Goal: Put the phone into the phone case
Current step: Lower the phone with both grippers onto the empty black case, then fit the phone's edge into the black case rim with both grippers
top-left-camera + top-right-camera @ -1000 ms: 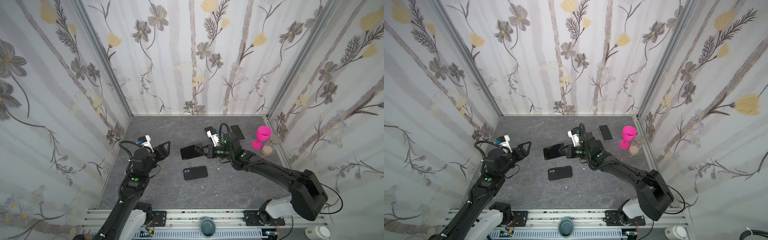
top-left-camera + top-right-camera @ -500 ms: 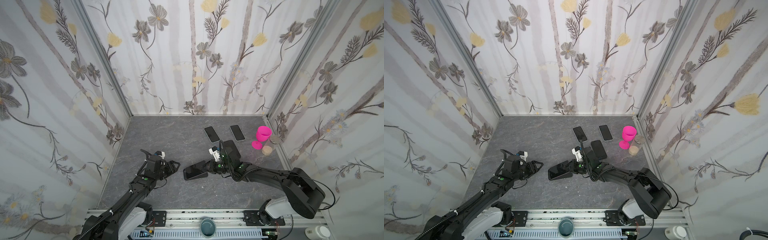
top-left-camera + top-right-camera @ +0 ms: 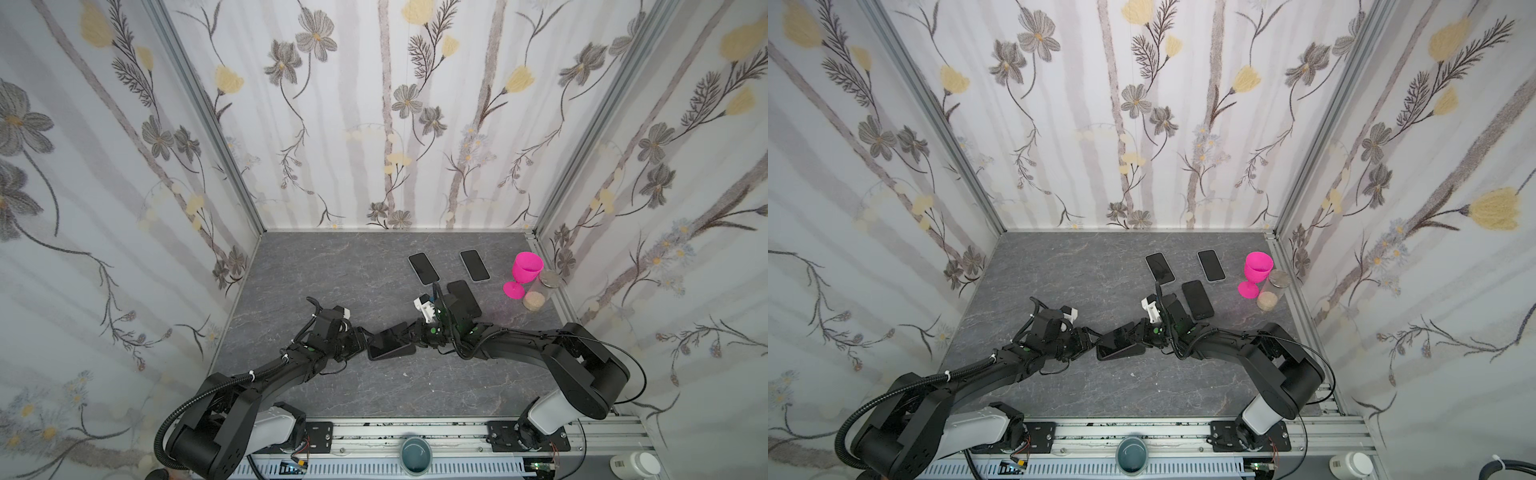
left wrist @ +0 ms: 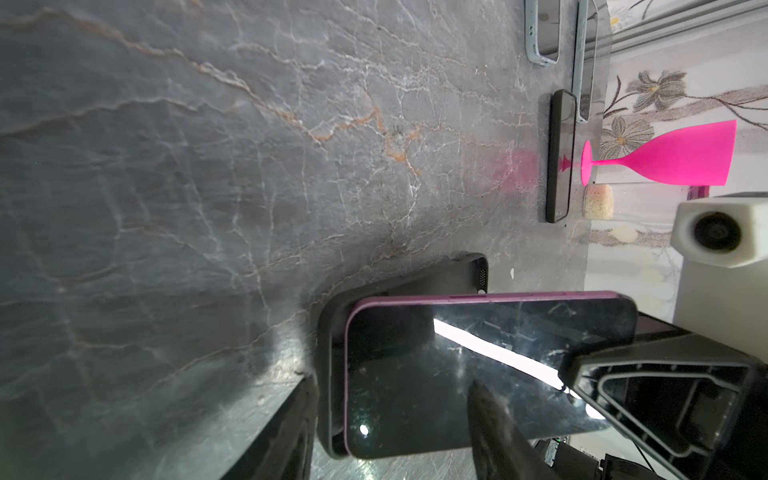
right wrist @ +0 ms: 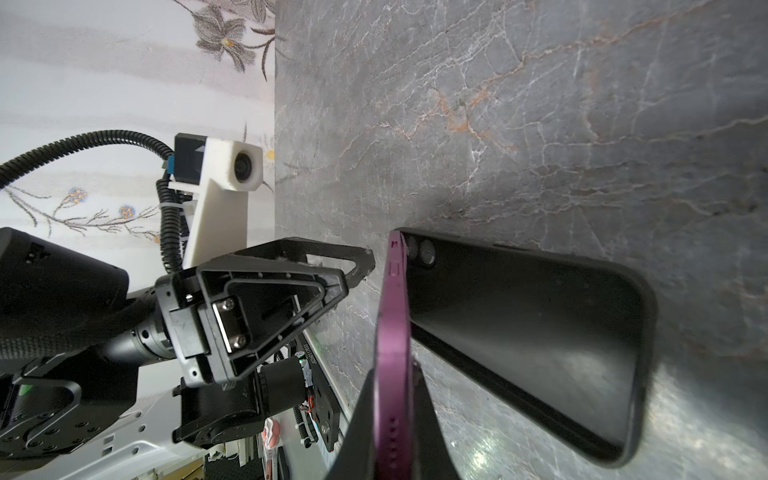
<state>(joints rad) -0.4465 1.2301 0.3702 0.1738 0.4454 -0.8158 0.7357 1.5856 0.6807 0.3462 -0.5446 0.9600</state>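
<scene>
A black phone case (image 3: 395, 353) (image 3: 1123, 353) lies open side up near the middle of the table. The purple-edged phone (image 3: 388, 337) (image 3: 1119, 336) rests slanted on it, left end down in the case (image 4: 436, 276), right end raised. My right gripper (image 3: 411, 332) (image 5: 394, 370) is shut on the phone's (image 5: 392, 324) raised end, above the case (image 5: 540, 332). My left gripper (image 3: 363, 338) (image 4: 390, 384) stands open at the left end. One finger sits outside the case wall and the other over the phone's (image 4: 478, 357) screen.
At the back right lie three more phones (image 3: 423, 268) (image 3: 474, 265) (image 3: 464, 297), the black one just behind my right wrist. A pink goblet (image 3: 524, 274) and a glass jar (image 3: 540, 291) with sandy filling stand by the right wall. Flowered walls enclose three sides.
My right gripper has brought the phone down from mid-air onto the case. My left arm has swung in from the left to the case's end, and its jaws have narrowed.
</scene>
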